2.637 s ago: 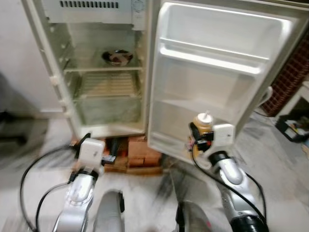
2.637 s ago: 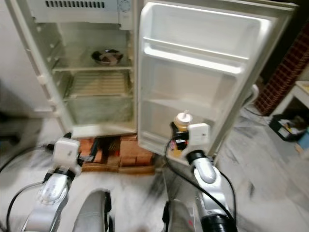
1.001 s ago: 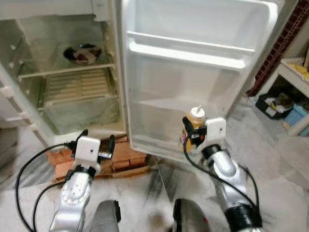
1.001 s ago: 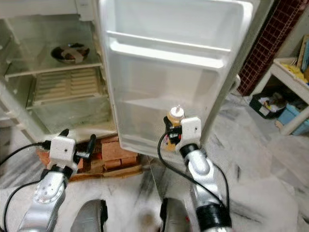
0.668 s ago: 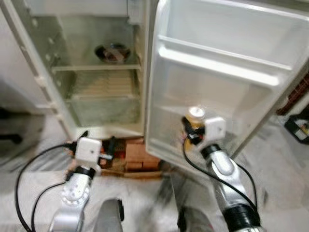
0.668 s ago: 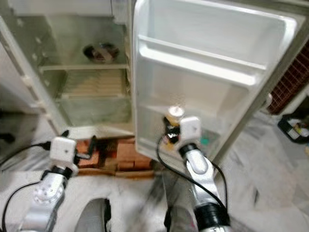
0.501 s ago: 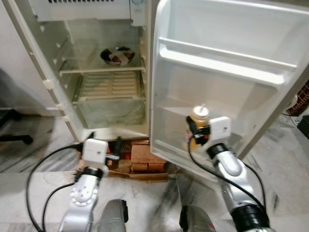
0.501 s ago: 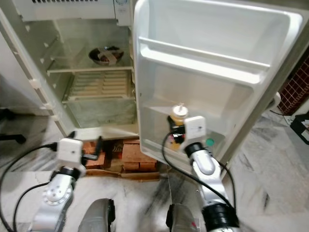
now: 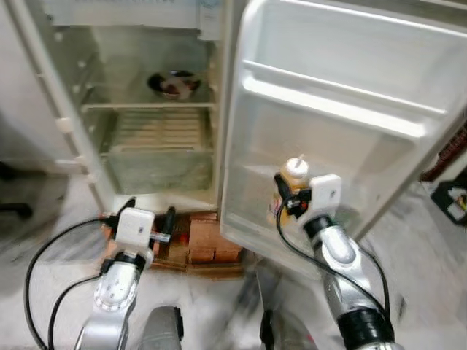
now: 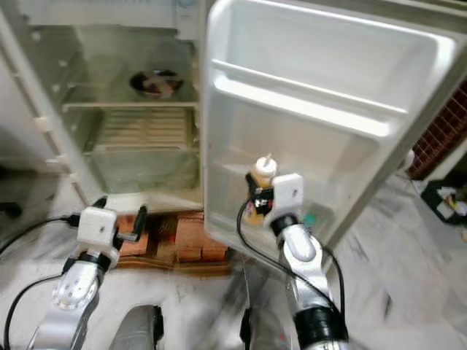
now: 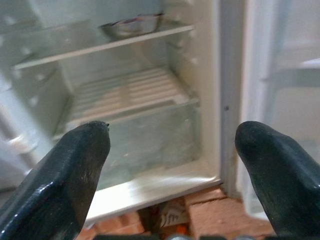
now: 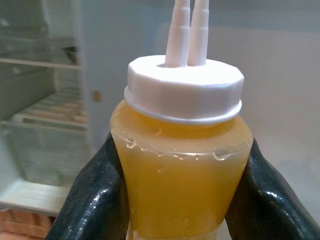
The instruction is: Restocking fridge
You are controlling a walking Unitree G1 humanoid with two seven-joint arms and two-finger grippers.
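The fridge (image 9: 157, 109) stands wide open, its cabinet filling the scene from nine o'clock up to twelve in the head view, and the big white door (image 9: 343, 124) swings out across twelve to three. Inside the cabinet, a dark bowl (image 9: 174, 84) sits on the upper shelf at about eleven o'clock, with a ribbed tray over the crisper below it. Bricks (image 9: 208, 240) prop the fridge off the marble floor at six o'clock.

Now the action: the right gripper (image 12: 172, 200) is up in front of the door's lower part, its two black fingers clamped on either flank of the squeeze bottle (image 9: 294, 179), upright, yellow sauce, white cap with a twin nozzle. Firm hold, by the look of it. The left gripper (image 11: 172, 170) hangs low near seven o'clock, fingers spread wide, nothing between them, aimed at the cabinet's lower shelves.

So this reads as the carry-in step, bottle in hand and not yet placed. Next move, I'd judge: lift the bottle clear of the lower door shelf's lip (image 9: 255, 233), settle it upright behind the rail, then release. Tilt would be the risk.
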